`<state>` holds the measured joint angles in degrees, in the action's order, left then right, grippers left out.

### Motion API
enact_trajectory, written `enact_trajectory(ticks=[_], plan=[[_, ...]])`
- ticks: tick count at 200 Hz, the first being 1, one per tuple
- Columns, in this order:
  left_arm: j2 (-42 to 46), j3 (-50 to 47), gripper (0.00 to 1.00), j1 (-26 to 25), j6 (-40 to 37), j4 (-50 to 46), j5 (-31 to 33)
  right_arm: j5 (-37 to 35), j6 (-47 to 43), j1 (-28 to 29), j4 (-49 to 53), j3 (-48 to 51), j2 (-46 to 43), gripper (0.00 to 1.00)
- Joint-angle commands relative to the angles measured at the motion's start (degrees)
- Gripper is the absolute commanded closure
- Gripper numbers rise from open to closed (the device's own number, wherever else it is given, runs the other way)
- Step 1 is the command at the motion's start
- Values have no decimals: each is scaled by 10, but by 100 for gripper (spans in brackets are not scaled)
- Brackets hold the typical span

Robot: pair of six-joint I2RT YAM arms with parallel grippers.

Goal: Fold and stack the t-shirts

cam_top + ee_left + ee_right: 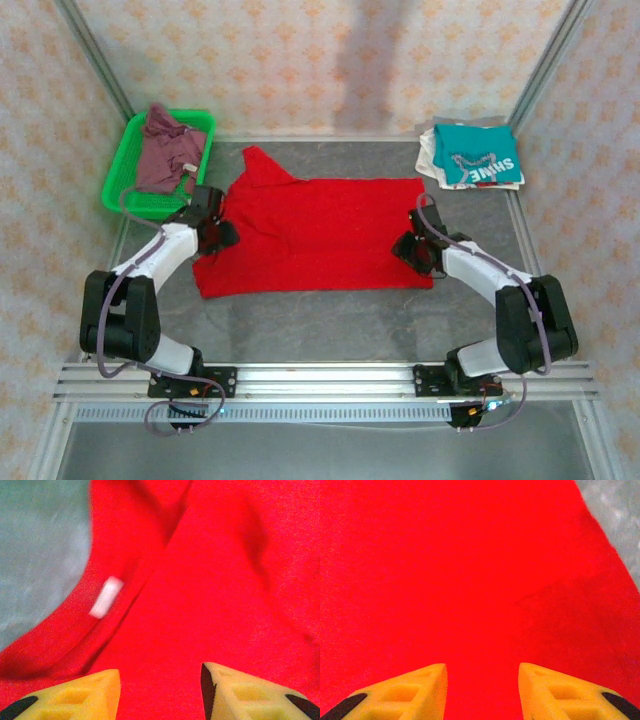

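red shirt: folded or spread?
Spread. The red t-shirt lies flat and wide across the table, one sleeve sticking out toward the green basket.

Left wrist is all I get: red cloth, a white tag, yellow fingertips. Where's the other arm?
Observer: The right end effector is over the right edge of the red t-shirt, jaws apart, nothing pinched.
Operator: What else is on the table?
Observer: A folded teal t-shirt lies on a whitish one at the far right corner. A mauve t-shirt sits crumpled in the green basket at the far left.
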<state>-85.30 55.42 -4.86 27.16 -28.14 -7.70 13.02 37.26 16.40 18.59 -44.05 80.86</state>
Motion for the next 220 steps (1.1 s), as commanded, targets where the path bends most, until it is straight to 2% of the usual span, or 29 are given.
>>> enact_trajectory(ticks=[1,67,86,99,112,167,220], plan=[[-51,70,55,-37,-13,-6,-5,-27,16,3,-32,-30,6,58],[-223,176,56,-56,-3,24,-37,-18,14,9,-60,-51,30,58],[-250,193,63,-58,-3,37,-44,-27,9,9,-58,-51,31,58],[-269,208,65,-58,-1,41,-45,-28,8,9,-62,-46,31,58],[-285,226,71,-59,-2,39,-44,-28,9,9,-67,-42,32,58],[-368,336,71,-58,-6,-4,-54,-22,12,9,-79,-28,34,58],[-399,394,68,-60,-5,-5,-61,-27,10,8,-81,-24,30,57]])
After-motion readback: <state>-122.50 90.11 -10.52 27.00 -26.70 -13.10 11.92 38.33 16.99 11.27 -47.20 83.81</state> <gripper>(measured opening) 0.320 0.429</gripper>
